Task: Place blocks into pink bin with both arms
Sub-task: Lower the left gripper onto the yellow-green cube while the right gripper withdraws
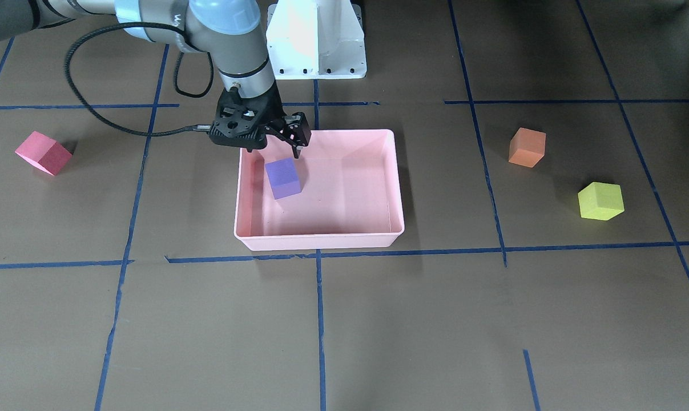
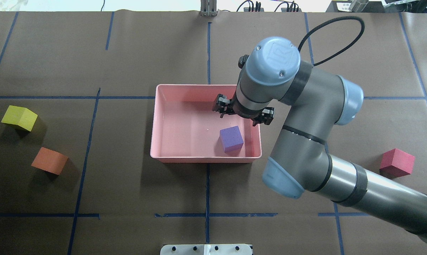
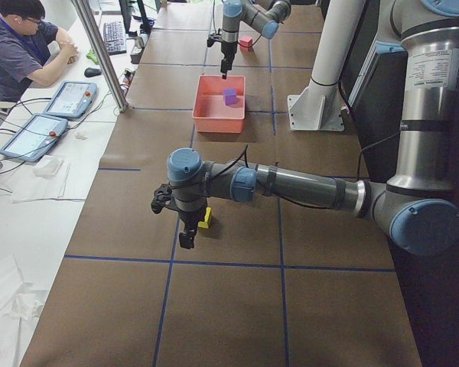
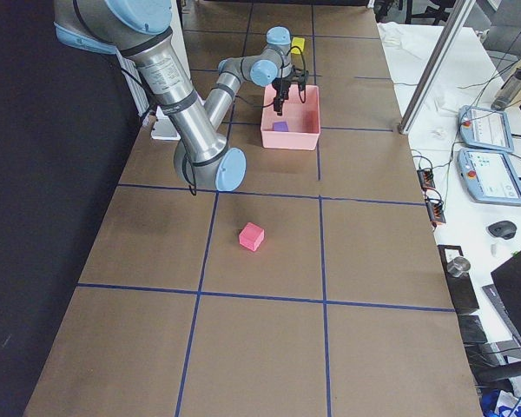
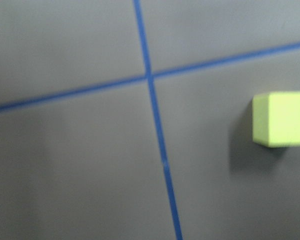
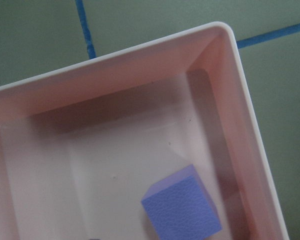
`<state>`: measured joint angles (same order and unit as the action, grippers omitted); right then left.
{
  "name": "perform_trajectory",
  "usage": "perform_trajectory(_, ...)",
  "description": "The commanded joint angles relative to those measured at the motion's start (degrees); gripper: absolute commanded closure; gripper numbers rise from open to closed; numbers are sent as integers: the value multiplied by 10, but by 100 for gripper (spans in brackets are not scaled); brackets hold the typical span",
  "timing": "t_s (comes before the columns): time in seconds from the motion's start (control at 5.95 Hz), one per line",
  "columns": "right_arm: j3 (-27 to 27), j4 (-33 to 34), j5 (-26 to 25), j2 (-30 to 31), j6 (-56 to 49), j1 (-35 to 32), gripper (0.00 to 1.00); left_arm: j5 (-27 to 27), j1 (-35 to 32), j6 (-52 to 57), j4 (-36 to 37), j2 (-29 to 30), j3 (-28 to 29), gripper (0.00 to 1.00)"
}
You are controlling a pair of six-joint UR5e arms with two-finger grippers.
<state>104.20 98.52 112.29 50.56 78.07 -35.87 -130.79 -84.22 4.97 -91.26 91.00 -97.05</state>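
The purple foam cube point(image 1: 283, 178) rests flat on the floor of the shallow pale-pink plastic bin point(image 1: 321, 242). In the front-facing view it lies in the part of the bin nearer the robot, on the robot's right. The right gripper point(image 1: 272, 149) hangs above that corner with its jaws spread and empty, and the cube sits below the fingers point(image 1: 296, 142), touching neither. The orange foam cube point(image 1: 527, 147) and yellow-green foam cube point(image 1: 600, 201) lie well apart from the bin on the robot's left, and the red-pink foam cube point(image 1: 43, 152) on its right.

From overhead, the cube point(image 2: 231, 139) sits near the bin's point(image 2: 204, 158) right wall, its edges turned a little off the walls. All its sides are equal, so it has no long axis. One finger point(image 2: 222, 106) is over the bin floor, the other over the right wall.

In the left side view, the left gripper point(image 3: 185, 237) hangs just beside the yellow-green cube point(image 3: 205, 218), far from the bin point(image 3: 214, 122). I cannot tell whether its jaws are spread or closed.

The right wrist view shows the cube point(image 6: 182, 210) close to a bin corner point(image 6: 115, 50).
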Motion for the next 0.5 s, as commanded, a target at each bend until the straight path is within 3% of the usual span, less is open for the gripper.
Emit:
perform_trajectory(0.0,6,67,82,7,-155,-90,0,-2,17,-74,-124,20,68,0)
perform_trajectory(0.34,52,92,105,98,-367,-177,0,3,106,-217,-220,13,69,0)
